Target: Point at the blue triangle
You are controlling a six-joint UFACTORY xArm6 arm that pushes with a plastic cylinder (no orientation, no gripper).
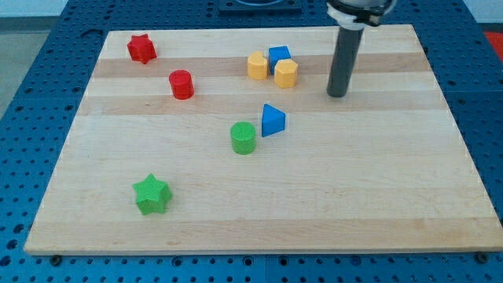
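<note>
The blue triangle (273,120) lies near the middle of the wooden board (377,181). My tip (337,94) rests on the board to the right of it and a little toward the view's top, apart from it by about two block widths. A green cylinder (244,137) stands just left of and below the blue triangle, close to it but not touching.
A blue cube (279,56) sits just behind two yellow blocks (257,65) (286,73) left of my tip near the view's top. A red cylinder (181,84) and a red star (141,49) are at upper left. A green star (151,195) is at lower left.
</note>
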